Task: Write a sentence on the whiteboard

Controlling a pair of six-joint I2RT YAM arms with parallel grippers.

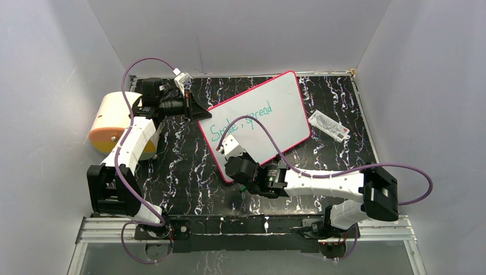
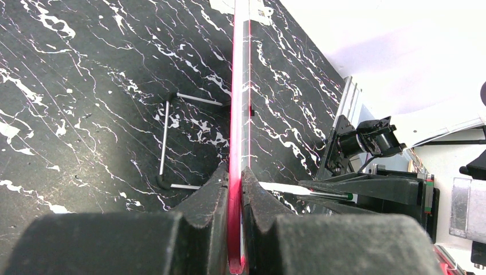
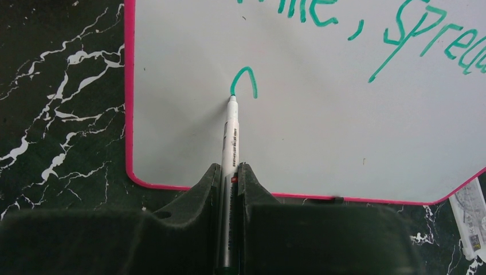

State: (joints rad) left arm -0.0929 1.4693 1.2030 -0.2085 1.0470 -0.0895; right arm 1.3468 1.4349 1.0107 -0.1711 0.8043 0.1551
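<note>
The whiteboard (image 1: pixel 286 106) with its pink-red rim lies slanted at the table's middle. Teal words of the sentence (image 1: pixel 240 121) read "Smile, spread" in one line; their lower parts show in the right wrist view as the sentence (image 3: pixel 412 34). My left gripper (image 1: pixel 196 110) is shut on the board's far left rim, seen edge-on as the whiteboard (image 2: pixel 238 86) between the left gripper (image 2: pixel 235 175) jaws. My right gripper (image 1: pixel 234 159) hovers over the near left corner. There the right gripper (image 3: pixel 230 172) is shut on a white marker (image 3: pixel 231 134). Its tip touches the left foot of a small teal arch (image 3: pixel 244 77).
A white packet (image 1: pixel 329 126) with a red mark lies right of the board, also at the packet (image 3: pixel 471 215). A cream and orange roll (image 1: pixel 112 121) sits at the far left. Thin wire stand legs (image 2: pixel 165 137) rest on the black marbled table (image 1: pixel 183 166) under the board.
</note>
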